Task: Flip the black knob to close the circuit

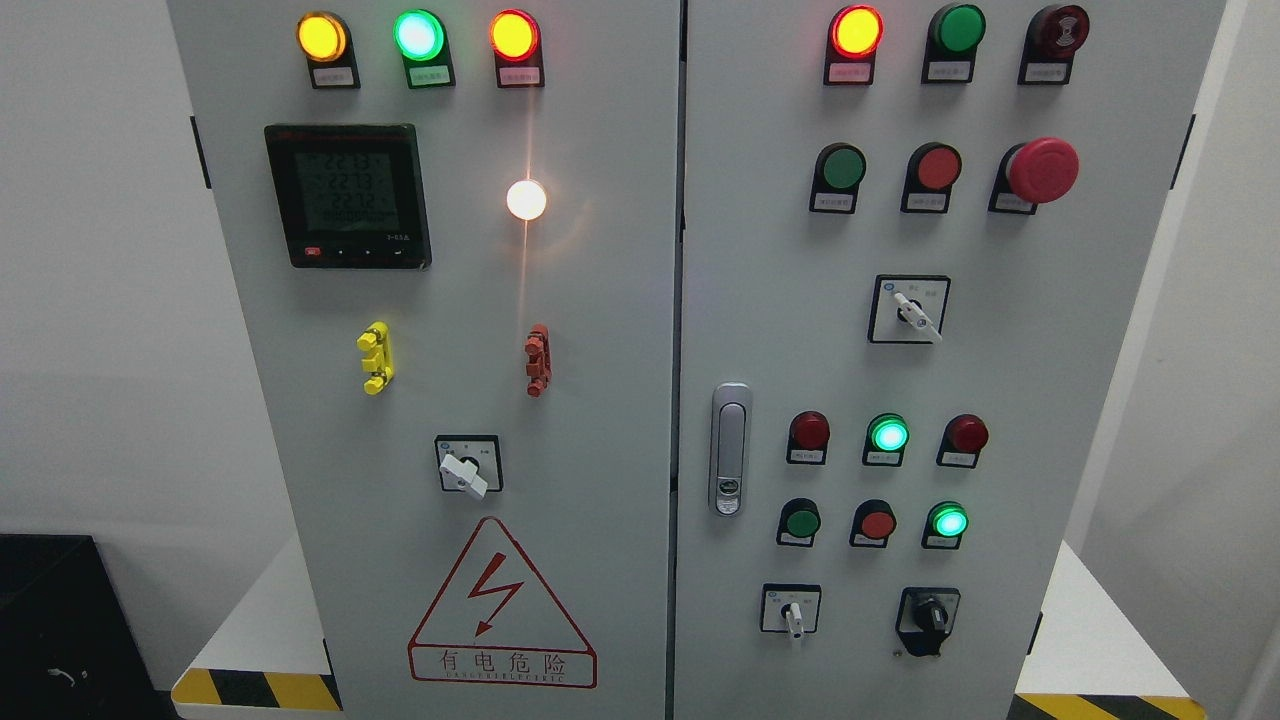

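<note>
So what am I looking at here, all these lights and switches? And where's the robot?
This is the view from a camera on the robot's head. It faces a grey electrical cabinet with two doors. On them sit lit lamps, push buttons, a meter, a big red stop button, white switches, a door handle and a warning triangle. The black knob at the lower right is the one the robot should turn. Neither hand shows yet, so nothing is held.

One black knob point(930, 617), three white selector switches point(463, 472), one meter point(347, 195), one door handle point(730, 449)
</note>
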Robot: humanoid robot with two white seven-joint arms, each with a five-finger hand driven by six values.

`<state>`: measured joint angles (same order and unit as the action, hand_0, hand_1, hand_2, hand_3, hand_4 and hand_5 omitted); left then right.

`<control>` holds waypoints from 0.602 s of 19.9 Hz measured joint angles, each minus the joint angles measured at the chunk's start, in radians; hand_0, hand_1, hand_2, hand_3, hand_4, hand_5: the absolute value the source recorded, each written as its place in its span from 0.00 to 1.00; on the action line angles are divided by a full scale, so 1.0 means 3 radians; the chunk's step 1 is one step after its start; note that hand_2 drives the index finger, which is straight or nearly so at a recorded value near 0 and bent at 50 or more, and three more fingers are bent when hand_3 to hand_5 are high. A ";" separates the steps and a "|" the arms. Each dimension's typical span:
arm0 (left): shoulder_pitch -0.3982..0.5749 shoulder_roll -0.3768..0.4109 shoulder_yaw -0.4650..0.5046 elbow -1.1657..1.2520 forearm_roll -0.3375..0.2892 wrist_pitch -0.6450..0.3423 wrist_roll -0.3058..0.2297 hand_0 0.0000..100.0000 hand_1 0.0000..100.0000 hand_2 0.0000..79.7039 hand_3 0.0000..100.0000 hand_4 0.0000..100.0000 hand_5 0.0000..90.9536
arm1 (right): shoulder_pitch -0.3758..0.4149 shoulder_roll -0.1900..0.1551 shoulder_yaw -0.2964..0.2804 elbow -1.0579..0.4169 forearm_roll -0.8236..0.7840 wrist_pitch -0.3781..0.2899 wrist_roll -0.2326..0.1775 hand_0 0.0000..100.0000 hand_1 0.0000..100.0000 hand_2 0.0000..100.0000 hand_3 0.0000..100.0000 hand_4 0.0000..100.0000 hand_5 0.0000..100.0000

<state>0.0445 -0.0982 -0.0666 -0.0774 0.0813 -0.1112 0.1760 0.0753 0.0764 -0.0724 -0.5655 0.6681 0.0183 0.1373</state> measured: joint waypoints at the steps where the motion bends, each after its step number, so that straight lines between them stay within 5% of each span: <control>1: 0.0000 0.0000 0.0000 0.0000 0.0000 0.0000 0.0000 0.12 0.56 0.00 0.00 0.00 0.00 | -0.0003 -0.0001 -0.0017 -0.0087 0.0122 0.0000 -0.0006 0.00 0.02 0.36 0.45 0.40 0.17; 7: 0.0000 0.0000 0.0000 0.0000 0.0000 0.0000 0.0015 0.12 0.56 0.00 0.00 0.00 0.00 | -0.0013 0.0004 -0.0102 -0.0652 0.0682 0.0002 -0.0148 0.00 0.00 0.50 0.62 0.54 0.40; 12: 0.0000 0.0000 0.0001 0.0000 0.0000 0.0000 0.0005 0.12 0.56 0.00 0.00 0.00 0.00 | 0.0003 0.0028 -0.0150 -0.1163 0.1001 0.0004 -0.0237 0.00 0.00 0.55 0.72 0.61 0.49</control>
<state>0.0445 -0.0982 -0.0664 -0.0773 0.0813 -0.1112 0.1774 0.0762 0.0847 -0.1174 -0.9143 0.9685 0.0194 0.0663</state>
